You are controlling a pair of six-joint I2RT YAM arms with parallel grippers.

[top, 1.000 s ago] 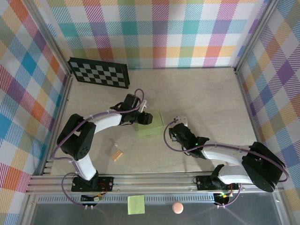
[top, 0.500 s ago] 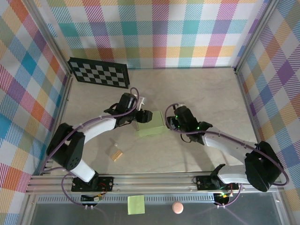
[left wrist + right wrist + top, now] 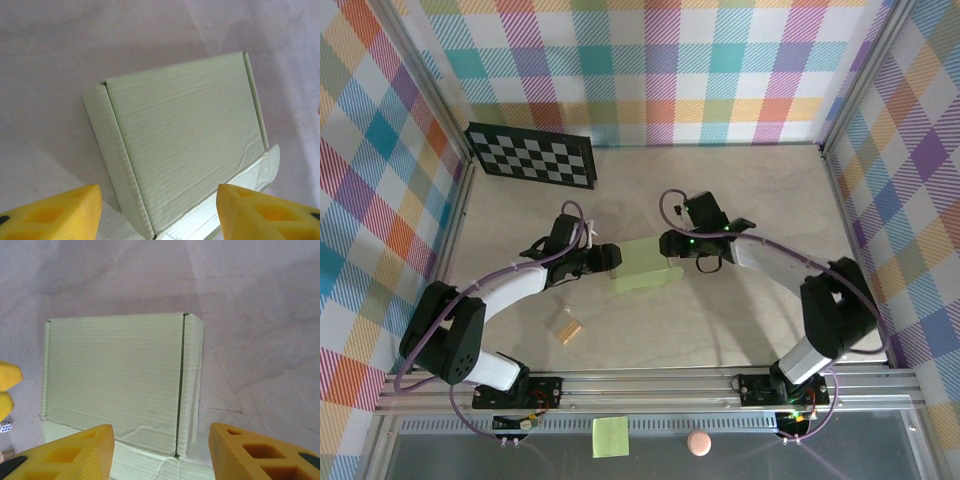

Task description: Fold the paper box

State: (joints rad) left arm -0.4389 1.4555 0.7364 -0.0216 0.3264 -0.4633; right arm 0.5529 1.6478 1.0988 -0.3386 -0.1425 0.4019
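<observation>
paper box (image 3: 644,272) unmoved | left tool (image 3: 611,258) backed off | right tool (image 3: 668,243) moved in

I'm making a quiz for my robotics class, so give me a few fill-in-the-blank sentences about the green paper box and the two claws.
The paper box lies ____ the left claw and the right claw.
Both claws' jaws stand ____.
The checkerboard sits in the far ____ corner of the table.
Missing words: between; open; left.

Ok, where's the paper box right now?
In the top view the box sits centrally, between the ends of the left arm and right arm, with the tan block to its near left.
</observation>
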